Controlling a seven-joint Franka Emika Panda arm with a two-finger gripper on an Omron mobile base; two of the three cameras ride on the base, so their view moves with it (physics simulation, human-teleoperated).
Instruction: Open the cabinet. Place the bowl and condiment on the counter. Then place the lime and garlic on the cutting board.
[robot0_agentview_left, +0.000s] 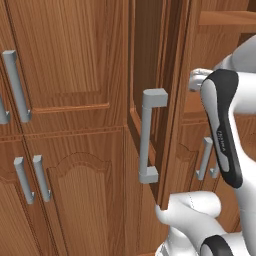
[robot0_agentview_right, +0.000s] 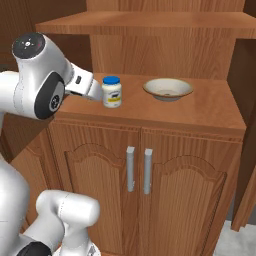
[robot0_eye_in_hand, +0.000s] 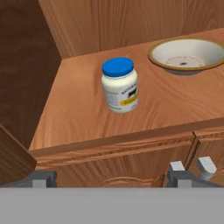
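Note:
The cabinet (robot0_agentview_right: 150, 22) stands open. Its left upper door (robot0_agentview_left: 145, 60) is swung out edge-on, with a long grey handle (robot0_agentview_left: 150, 136). On the brown ledge inside stands the condiment (robot0_eye_in_hand: 120, 85), a pale jar with a blue lid, also seen as the condiment (robot0_agentview_right: 111, 91). The cream bowl (robot0_eye_in_hand: 186, 54) sits to its right, apart from it, and shows again as the bowl (robot0_agentview_right: 168, 89). My gripper (robot0_eye_in_hand: 111, 179) is open and empty, a short way in front of the jar and slightly above the ledge. The lime, garlic, cutting board and counter are out of view.
Below the ledge are two shut arched doors with grey handles (robot0_agentview_right: 138, 170). A wooden shelf (robot0_agentview_right: 145, 25) hangs above the jar and bowl. The dark side wall (robot0_eye_in_hand: 24, 65) is close on the jar's left. More shut cupboard doors (robot0_agentview_left: 65, 60) lie to the left.

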